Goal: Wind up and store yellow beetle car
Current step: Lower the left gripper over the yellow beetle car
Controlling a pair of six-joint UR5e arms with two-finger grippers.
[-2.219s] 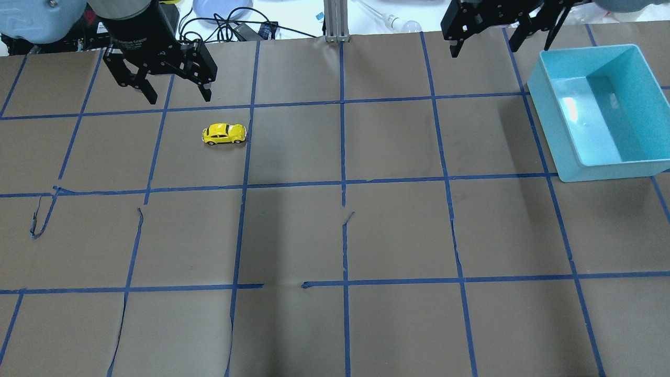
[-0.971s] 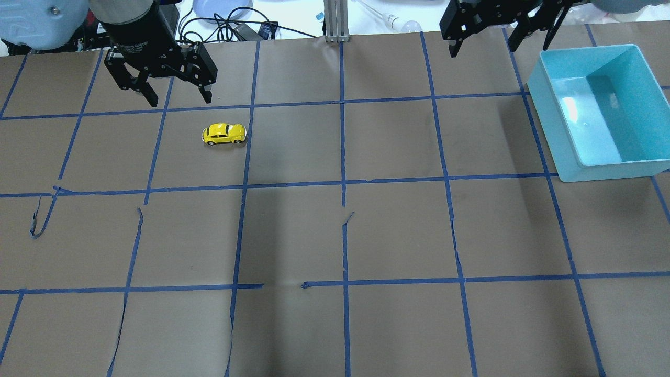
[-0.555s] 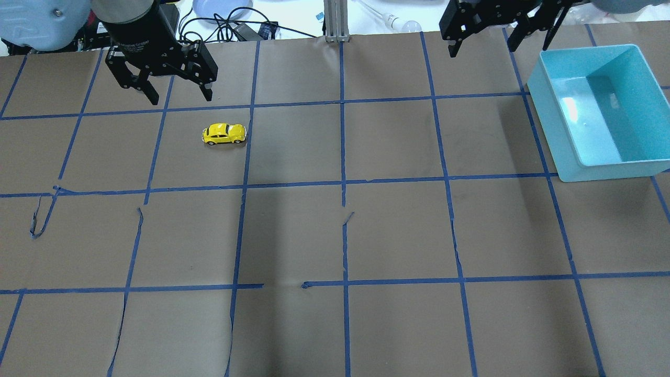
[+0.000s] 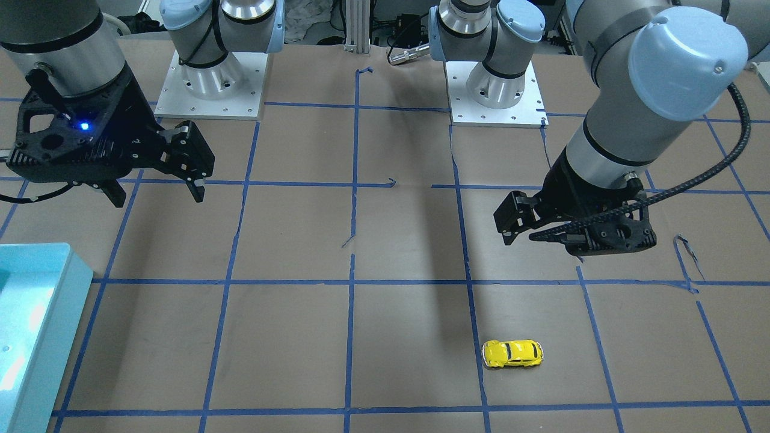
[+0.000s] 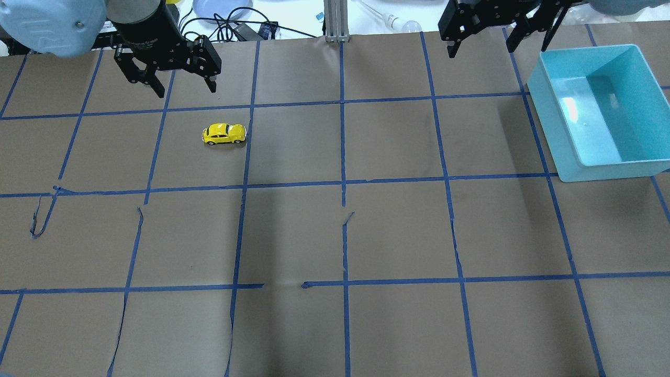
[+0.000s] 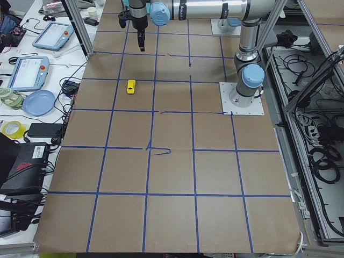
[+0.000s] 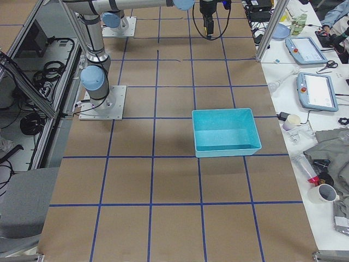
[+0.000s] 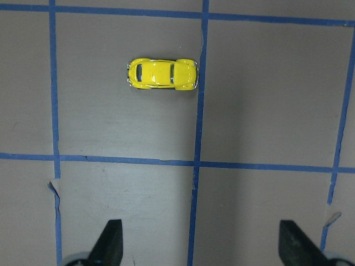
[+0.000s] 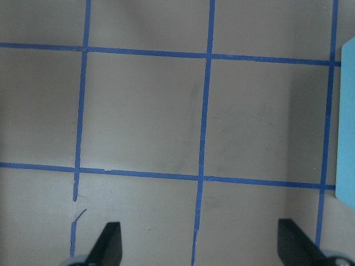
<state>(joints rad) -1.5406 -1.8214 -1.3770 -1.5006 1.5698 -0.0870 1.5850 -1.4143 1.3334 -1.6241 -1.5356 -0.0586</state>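
Both pincers spread and empty above the tabletop; yellow beetle car loose beneath the left one.

The left pincer (image 5: 186, 90) hangs high with its two fingers (image 8: 111, 241) wide apart and nothing between them. Below it, apart from both fingers, the yellow beetle car (image 8: 162, 73) stands on its wheels on the brown tabletop (image 5: 392, 235). In the wrist view it lies beyond the fingertips, crosswise to them, with one end just beside a blue tape line (image 8: 201, 83). Well apart from it across the tabletop, the right pincer (image 5: 480, 48) hovers with its fingers likewise spread and gripping nothing. Near that pincer, on its outer side, sits a teal bin (image 5: 555, 131) whose open inside shows only its own glossy floor. The car lies well away from the bin.
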